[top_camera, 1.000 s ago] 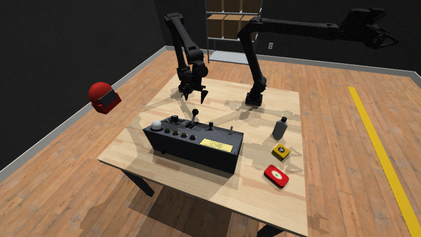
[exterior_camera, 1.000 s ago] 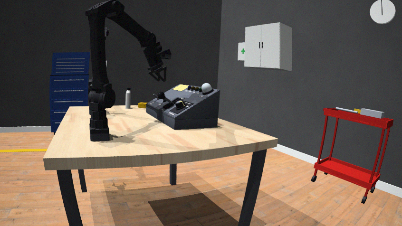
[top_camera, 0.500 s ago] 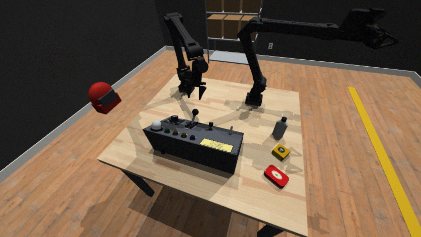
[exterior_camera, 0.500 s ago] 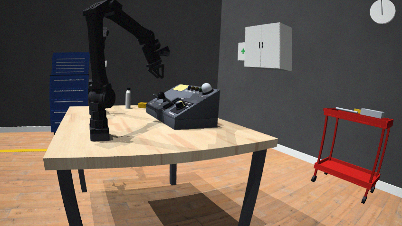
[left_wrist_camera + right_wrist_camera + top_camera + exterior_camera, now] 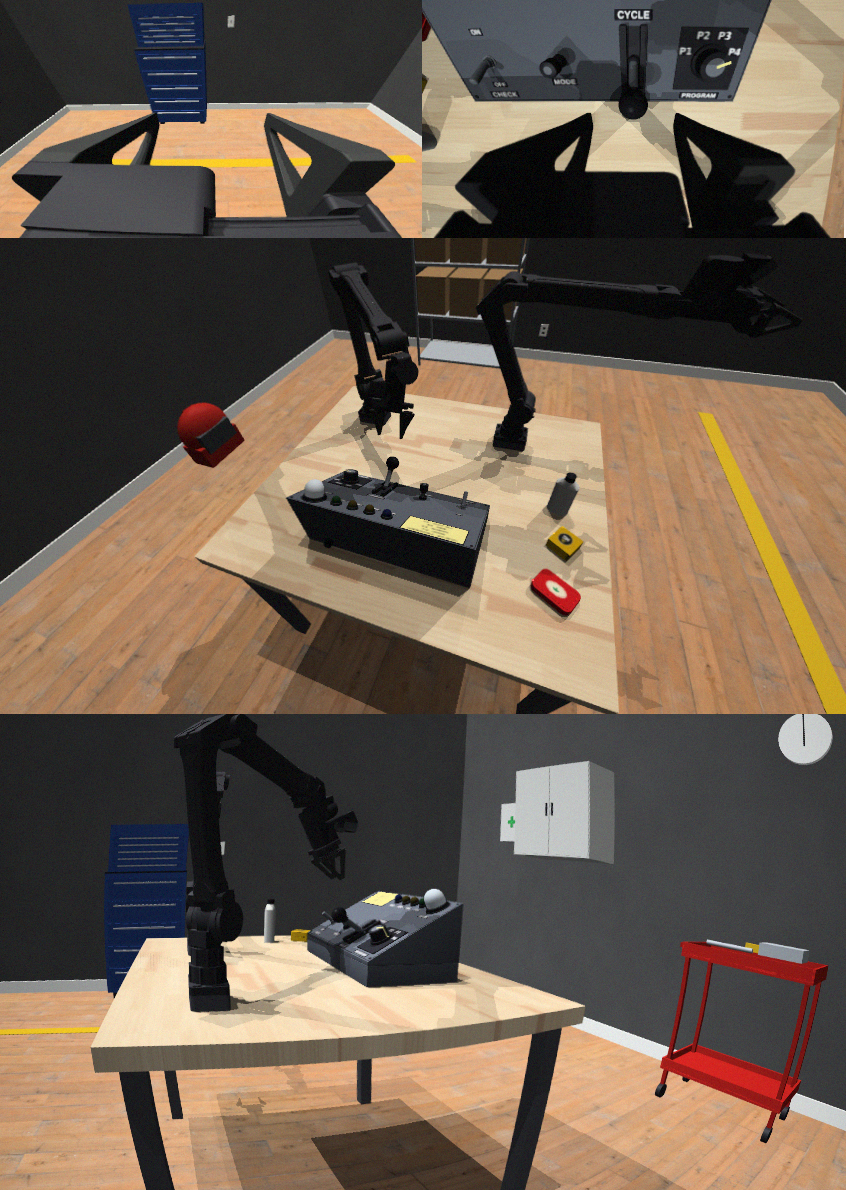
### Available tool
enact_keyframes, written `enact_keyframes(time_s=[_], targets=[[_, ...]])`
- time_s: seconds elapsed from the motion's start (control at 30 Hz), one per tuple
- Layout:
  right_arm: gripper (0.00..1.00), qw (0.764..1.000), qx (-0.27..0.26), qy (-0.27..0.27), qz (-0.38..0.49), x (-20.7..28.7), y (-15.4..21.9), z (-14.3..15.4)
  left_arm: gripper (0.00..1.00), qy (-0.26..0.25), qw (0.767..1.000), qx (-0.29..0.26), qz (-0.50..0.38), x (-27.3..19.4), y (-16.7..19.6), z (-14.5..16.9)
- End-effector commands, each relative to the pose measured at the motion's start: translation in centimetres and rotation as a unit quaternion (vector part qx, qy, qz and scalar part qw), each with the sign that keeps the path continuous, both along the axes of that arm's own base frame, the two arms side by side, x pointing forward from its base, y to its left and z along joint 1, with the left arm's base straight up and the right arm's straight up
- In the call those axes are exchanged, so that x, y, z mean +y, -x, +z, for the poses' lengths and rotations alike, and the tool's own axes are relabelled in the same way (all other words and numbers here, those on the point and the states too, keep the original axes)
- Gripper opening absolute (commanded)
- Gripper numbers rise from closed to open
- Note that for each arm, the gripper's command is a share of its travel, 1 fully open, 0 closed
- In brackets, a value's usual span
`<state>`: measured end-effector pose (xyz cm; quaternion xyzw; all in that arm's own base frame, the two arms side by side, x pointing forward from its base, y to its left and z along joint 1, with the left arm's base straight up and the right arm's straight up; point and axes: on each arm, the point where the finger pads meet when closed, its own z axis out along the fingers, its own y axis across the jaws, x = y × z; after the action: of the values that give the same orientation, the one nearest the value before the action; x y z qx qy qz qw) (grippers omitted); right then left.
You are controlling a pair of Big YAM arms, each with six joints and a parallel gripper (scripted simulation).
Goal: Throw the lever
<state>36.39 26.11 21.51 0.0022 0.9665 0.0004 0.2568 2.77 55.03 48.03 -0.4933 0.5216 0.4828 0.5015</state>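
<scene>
On top of the wooden table (image 5: 449, 628) (image 5: 331, 1045) sits a big dark box (image 5: 384, 539) (image 5: 414, 956) (image 5: 592, 45) with knobs and a sloping face. Above it hangs the right claw (image 5: 391, 430) (image 5: 334, 873) (image 5: 633, 119), with its two fingers apart and nothing between them. The left claw (image 5: 789, 323) (image 5: 211, 119) is wide open too, out past the table and well apart from the box. The lever (image 5: 388, 474) (image 5: 349, 921) (image 5: 633, 75) stands up from its slot, with its black ball (image 5: 392, 462) (image 5: 338, 914) (image 5: 633, 104) at the end away from the word CYCLE. From the right wrist, the ball shows just ahead of the right claw's fingertips, in line with the gap, and the claw is not touching it. The round knob (image 5: 350, 476) (image 5: 379, 934) (image 5: 713, 66) has its yellow line by P4. The small switch (image 5: 465, 499) (image 5: 483, 71) is at the other end of the box.
</scene>
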Motion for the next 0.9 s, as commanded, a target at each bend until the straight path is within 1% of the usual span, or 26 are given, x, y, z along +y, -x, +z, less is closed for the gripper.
enact_keyframes(time_s=[0.0, 0.27, 0.37, 0.5, 0.67, 0.7, 0.87], targets=[[0.7, 1.0, 0.005, 0.006, 0.001, -0.2, -0.3, -0.4, 1.0, -0.015, 1.0, -0.005, 0.005, -0.6, 0.7, 2.0], [0.7, 1.0, 0.004, 0.006, 0.002, -0.2, -0.4, -0.4, 1.0, -0.015, 1.0, -0.005, 0.005, -0.6, 0.7, 2.0], [0.7, 1.0, -0.014, -0.013, 0.001, 0.5, 0.7, 0.6, 1.0, -0.015, 1.0, -0.005, 0.005, -0.6, 0.7, 2.0], [0.7, 1.0, -0.013, -0.013, 0.001, 0.4, 2.9, -0.8, 1.0, -0.015, 1.0, -0.005, 0.005, -0.6, 0.7, 2.0], [0.7, 1.0, -0.009, -0.009, 0.001, 0.4, 3.0, -1.5, 1.0, -0.015, 1.0, -0.005, 0.005, -0.6, 0.7, 2.0], [0.7, 0.999, -0.023, -0.024, -0.011, 1.0, 1.1, 0.5, 1.0, -0.015, 1.0, -0.005, 0.005, -0.6, 0.7, 2.0], [0.7, 0.999, -0.026, -0.027, -0.008, 1.5, 1.1, 0.8, 1.0, -0.015, 1.0, -0.005, 0.005, -0.6, 0.7, 2.0]])
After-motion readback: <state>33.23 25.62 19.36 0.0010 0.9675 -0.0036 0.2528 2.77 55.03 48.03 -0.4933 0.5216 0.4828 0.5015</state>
